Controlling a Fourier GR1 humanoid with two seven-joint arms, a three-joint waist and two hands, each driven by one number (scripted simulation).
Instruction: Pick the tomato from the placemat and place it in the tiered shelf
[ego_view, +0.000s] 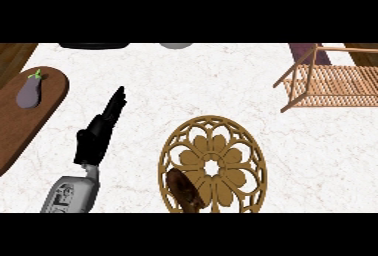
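A round golden openwork placemat (221, 145) lies on the white marble counter, low in the middle of the head view. A dark reddish-brown oval thing (185, 190) rests on the placemat's lower left part. The wooden tiered shelf (336, 86) stands at the upper right, with nothing visible on its slatted tier. My left hand (96, 137) is open, fingers straight and pointing up, well left of the placemat and touching nothing. My right hand does not show.
A brown wooden board (22, 125) runs along the left edge with a purple eggplant (30, 91) on it. A black object (94, 45) and a grey one (176, 45) sit at the counter's far edge.
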